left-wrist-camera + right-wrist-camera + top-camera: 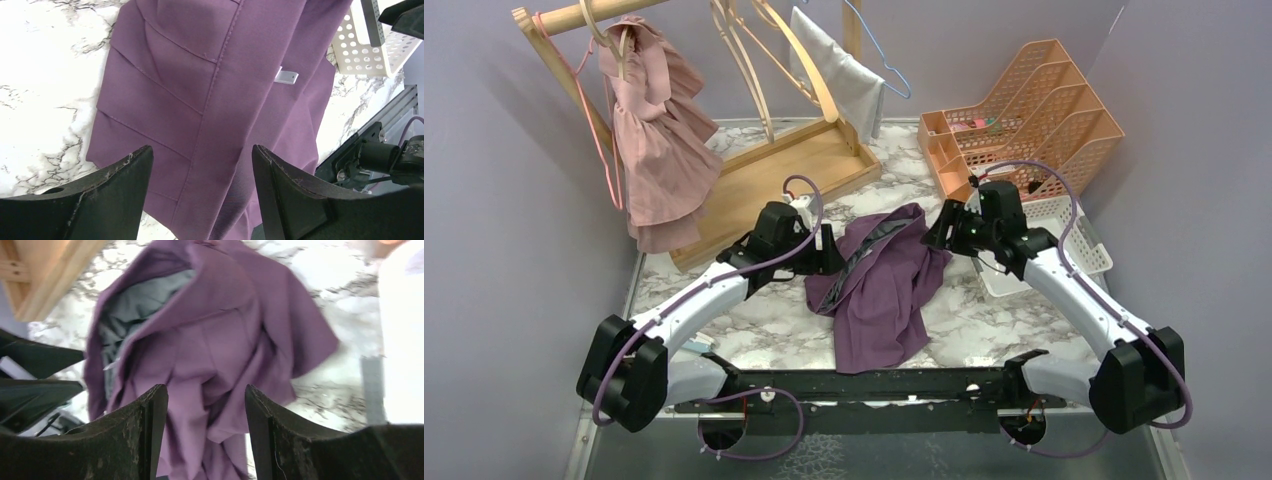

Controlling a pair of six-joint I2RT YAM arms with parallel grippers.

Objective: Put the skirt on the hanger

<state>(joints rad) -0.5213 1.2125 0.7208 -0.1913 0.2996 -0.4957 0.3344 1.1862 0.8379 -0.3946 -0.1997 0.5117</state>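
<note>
Far left of the purple skirt (882, 290), a pink dress (659, 150) hangs on the wooden rack (774, 175) beside bare wooden hangers (812, 75). At the skirt's left edge the left gripper (828, 252) sits with jaws spread and nothing between them; the skirt lies crumpled on the marble table (984, 320), and at its upper right corner the right gripper (932, 234) hovers, jaws likewise apart and empty. Just right of the skirt stands a white basket (1074, 235).

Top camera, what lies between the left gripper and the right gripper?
The crumpled purple skirt lies between the left gripper and right gripper, seen in the top view.
</note>
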